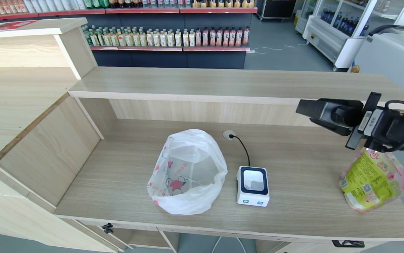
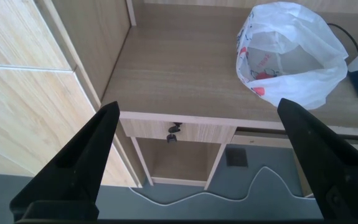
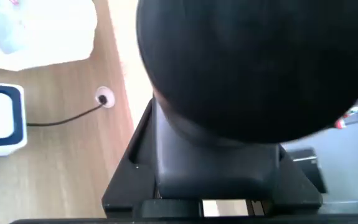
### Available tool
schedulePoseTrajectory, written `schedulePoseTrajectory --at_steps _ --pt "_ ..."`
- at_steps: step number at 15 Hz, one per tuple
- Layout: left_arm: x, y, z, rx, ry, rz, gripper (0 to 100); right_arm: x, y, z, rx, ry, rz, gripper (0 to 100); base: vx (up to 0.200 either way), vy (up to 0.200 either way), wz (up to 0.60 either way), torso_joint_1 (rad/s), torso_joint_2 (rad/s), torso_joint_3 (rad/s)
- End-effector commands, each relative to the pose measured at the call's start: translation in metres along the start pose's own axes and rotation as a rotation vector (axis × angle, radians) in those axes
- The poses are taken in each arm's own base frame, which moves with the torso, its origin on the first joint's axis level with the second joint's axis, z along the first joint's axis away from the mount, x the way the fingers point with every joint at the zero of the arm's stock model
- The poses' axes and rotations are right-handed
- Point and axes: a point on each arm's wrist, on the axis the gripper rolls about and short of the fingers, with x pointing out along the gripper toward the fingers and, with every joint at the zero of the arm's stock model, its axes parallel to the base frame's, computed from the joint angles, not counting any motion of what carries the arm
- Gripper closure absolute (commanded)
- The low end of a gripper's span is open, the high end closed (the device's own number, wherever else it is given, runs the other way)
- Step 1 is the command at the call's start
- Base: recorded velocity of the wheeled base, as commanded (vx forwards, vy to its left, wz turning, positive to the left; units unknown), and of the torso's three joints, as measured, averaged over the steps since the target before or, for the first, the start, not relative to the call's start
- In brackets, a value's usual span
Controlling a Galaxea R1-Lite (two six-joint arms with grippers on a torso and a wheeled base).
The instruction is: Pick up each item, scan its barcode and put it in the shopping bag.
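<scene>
A yellow-green and pink snack pouch (image 1: 374, 181) rests on the counter's right end, below my right gripper (image 1: 371, 149), which is shut on a dark, rounded thing. The white shopping bag (image 1: 188, 172) stands open-mouthed in the middle of the counter (image 1: 293, 158), with the white barcode scanner (image 1: 253, 185) just to its right. My left gripper (image 2: 197, 106) is open, its two black fingers (image 2: 82, 165) spread wide. It hovers off the counter's front edge, left of the bag (image 2: 291, 53).
The scanner's black cable (image 1: 244, 149) runs to a round hole (image 1: 229, 134) at the back of the counter. A raised shelf (image 1: 223, 84) borders the back and a wooden side wall (image 1: 47, 147) the left. A drawer with a key (image 2: 174, 132) sits under the front edge.
</scene>
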Motion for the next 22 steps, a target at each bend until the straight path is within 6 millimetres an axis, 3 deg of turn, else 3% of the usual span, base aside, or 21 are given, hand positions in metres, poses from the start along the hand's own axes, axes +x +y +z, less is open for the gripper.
schedulePoseTrajectory --at_steps 1,4,6,12,16,19,22 --pt "0.000 0.000 0.000 -0.001 0.000 0.002 0 -0.025 -0.021 0.034 -0.194 -0.023 -0.075 100 0.000 0.000 0.00 0.000 0.00 0.000" --pt "0.000 0.000 0.000 -0.001 0.002 0.000 0 -0.039 -0.023 0.052 -0.368 -0.149 -0.069 100 0.000 0.000 0.00 0.000 0.00 0.000" --pt "0.000 0.000 0.000 -0.001 0.000 0.000 0 -0.057 -0.034 0.076 -0.584 -0.316 -0.110 100 0.000 0.000 0.00 0.000 0.00 0.000" --pt "0.000 0.000 0.000 -0.001 0.002 0.000 0 -0.085 -0.035 0.104 -0.965 -0.309 -0.247 100 0.000 0.000 0.00 0.000 0.00 0.000" --pt "0.000 0.000 0.000 -0.001 0.002 0.002 0 -0.082 -0.023 0.127 -1.127 -0.427 -0.362 100 0.000 0.000 0.00 0.000 0.00 0.000" --pt "0.000 0.000 0.000 -0.001 0.000 0.002 0 -0.091 -0.019 0.134 -1.270 -0.346 -0.487 100 0.000 0.000 0.00 0.000 0.00 0.000" --pt "0.000 0.000 0.000 -0.001 0.002 0.000 0 -0.082 -0.012 0.133 -1.365 -0.363 -0.520 100 0.000 0.000 0.00 0.000 0.00 0.000"
